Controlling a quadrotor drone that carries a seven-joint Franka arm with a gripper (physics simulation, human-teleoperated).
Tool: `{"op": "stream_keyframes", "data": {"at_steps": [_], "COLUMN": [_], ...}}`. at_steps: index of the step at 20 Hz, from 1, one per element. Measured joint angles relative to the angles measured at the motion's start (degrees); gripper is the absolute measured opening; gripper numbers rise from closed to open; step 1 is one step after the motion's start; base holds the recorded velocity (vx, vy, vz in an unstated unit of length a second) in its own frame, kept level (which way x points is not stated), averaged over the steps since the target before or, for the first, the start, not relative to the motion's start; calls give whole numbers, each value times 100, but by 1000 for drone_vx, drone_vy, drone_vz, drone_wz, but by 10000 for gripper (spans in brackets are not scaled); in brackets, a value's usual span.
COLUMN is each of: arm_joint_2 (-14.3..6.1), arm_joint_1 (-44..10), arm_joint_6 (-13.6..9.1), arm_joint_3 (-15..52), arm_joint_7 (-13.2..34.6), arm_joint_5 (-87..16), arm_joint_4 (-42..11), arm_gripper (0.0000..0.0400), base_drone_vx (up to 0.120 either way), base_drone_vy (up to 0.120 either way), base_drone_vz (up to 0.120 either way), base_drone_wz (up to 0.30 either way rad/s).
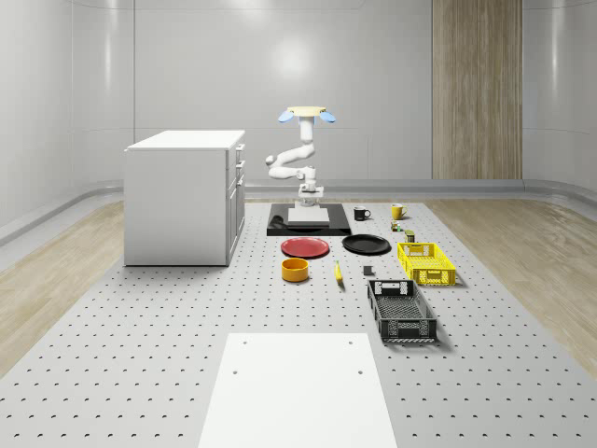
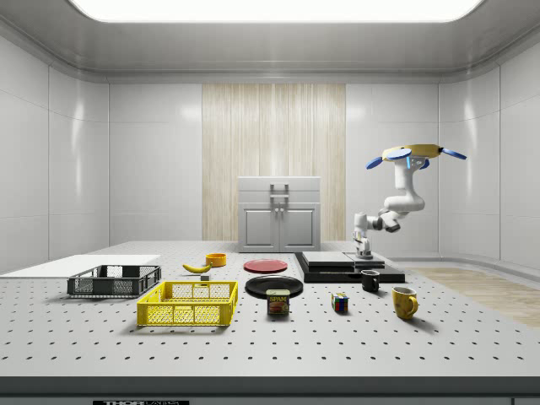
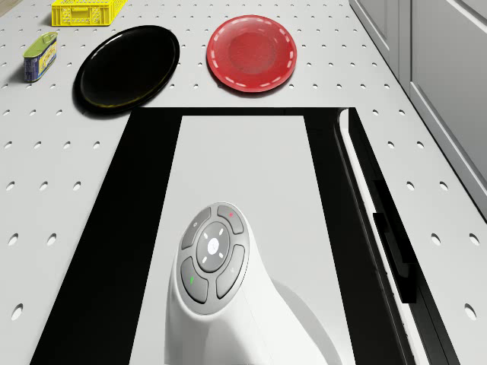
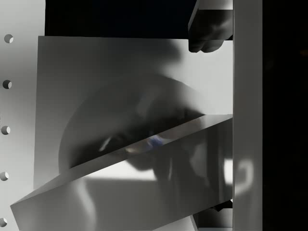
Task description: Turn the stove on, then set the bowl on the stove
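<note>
In the whole-scene view the drone (image 1: 306,115) hovers above the stove (image 1: 308,220), its gripper (image 1: 309,198) low over the pale plate; the bowl (image 1: 295,270) sits well apart, nearer the camera, beside the red plate (image 1: 305,247). In the side view the gripper (image 2: 364,249) nearly touches the stove (image 2: 348,265), the bowl (image 2: 216,260) far towards that view's left. Whether the fingers are parted, I cannot tell.

Stove (image 1: 276,227): black base, light grey top. Bowl (image 1: 295,270): orange-yellow. Plates: one red (image 1: 305,247), one black (image 1: 366,245). Crates: one yellow (image 1: 426,262), one black (image 1: 401,312). Table (image 1: 140,327): grey, dotted hole pattern. Cabinet (image 1: 182,196): white.
</note>
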Motion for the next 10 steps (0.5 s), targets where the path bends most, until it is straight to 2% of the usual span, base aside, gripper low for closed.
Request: {"op": "stream_keyframes", "data": {"at_steps": [5, 10], "arm_joint_2": [143, 197], "arm_joint_1": [-327, -496], "arm_joint_6": [-132, -179], "arm_joint_3": [-8, 3], "arm_joint_7": [386, 564], "arm_joint_5": [-59, -70], "arm_joint_4": [14, 32], "arm_gripper": [400, 400], "base_drone_vx": [0, 0], "base_drone_vy": [0, 0], "base_drone_vz": [0, 0], "base_drone_wz": [0, 0]}}
